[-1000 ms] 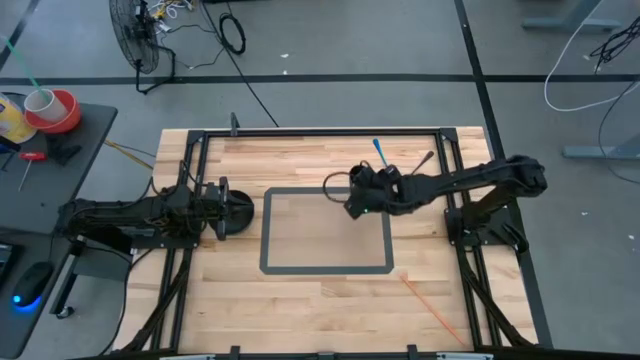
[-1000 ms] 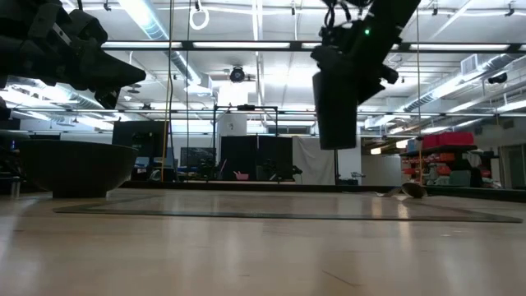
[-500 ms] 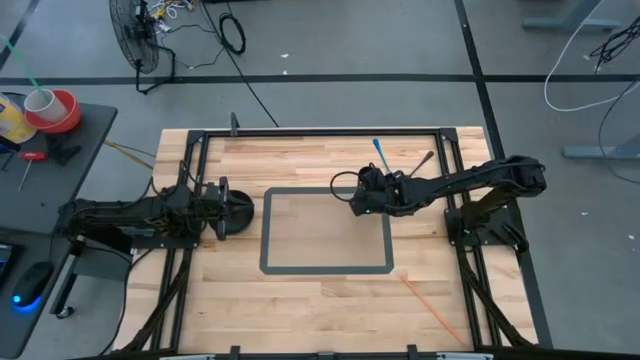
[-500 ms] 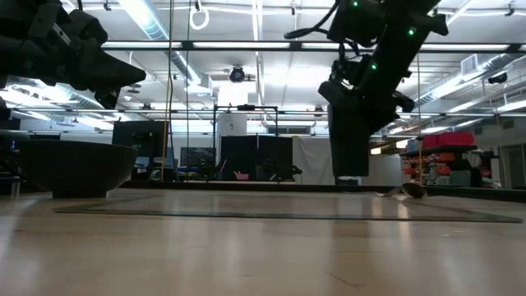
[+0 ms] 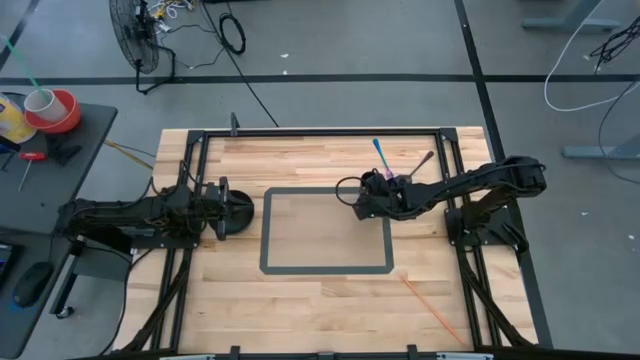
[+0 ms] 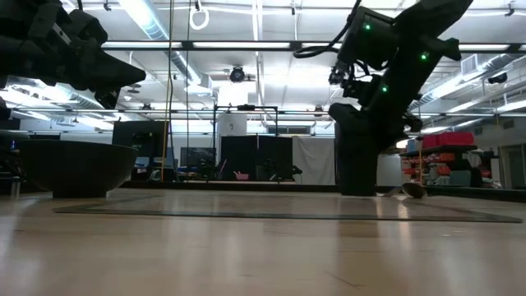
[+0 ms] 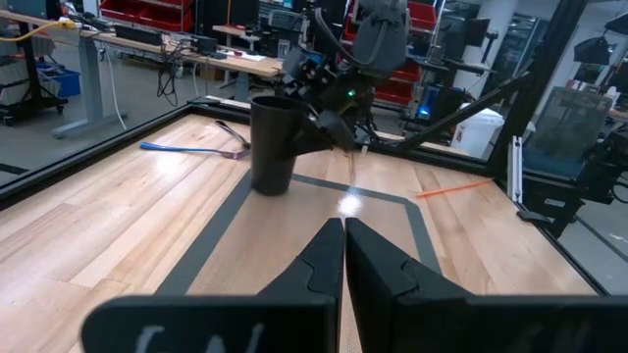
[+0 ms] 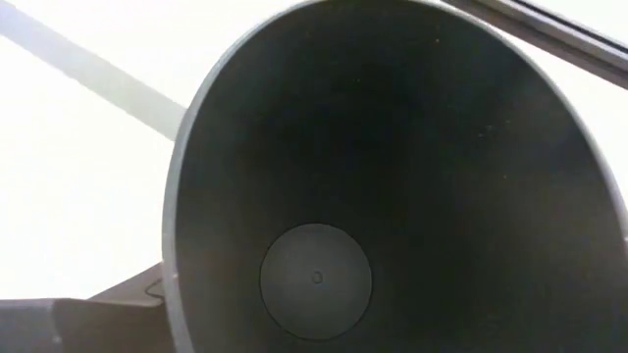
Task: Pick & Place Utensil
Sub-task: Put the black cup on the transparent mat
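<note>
We see open wood inside the taped rectangle, free for a gripper to pass. At its two o'clock corner the dark cup stands upright, with the right gripper and its arm blocking that side. At nine o'clock the dark bowl and the left gripper crowd the edge. An orange stick lies toward five o'clock.

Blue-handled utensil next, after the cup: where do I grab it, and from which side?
Grip the blue-handled utensil midway along its handle, coming straight down, tool fingers across the shaft. It lies flat on the wooden table, so a side approach likely fails; its head end sits nearest the dark cup.
</note>
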You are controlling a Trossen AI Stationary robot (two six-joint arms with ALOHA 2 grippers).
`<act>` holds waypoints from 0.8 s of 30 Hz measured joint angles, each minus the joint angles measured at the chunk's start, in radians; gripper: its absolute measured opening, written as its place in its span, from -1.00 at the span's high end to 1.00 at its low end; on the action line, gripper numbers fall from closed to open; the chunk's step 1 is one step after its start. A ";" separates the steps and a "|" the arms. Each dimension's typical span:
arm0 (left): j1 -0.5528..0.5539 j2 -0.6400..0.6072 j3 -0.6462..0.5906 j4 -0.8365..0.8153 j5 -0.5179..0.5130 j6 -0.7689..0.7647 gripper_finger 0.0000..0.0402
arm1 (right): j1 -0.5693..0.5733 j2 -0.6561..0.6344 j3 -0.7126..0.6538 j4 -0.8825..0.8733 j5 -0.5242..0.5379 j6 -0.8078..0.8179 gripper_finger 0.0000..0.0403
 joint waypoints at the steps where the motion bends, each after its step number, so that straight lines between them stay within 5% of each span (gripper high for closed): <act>1: 0.000 0.000 0.000 0.000 0.000 0.000 0.91 | 0.000 0.000 -0.001 0.002 -0.010 -0.004 -0.57; 9: 0.000 0.000 0.000 0.000 0.000 0.000 0.91 | 0.000 -0.001 -0.025 0.031 -0.012 -0.017 -0.61; 17: 0.000 0.000 0.000 0.000 0.000 0.000 0.91 | -0.001 0.001 -0.029 0.027 -0.068 -0.002 -0.95; 24: 0.000 0.000 0.000 0.000 0.000 0.000 0.91 | 0.000 -0.002 -0.027 -0.008 -0.129 0.021 -0.92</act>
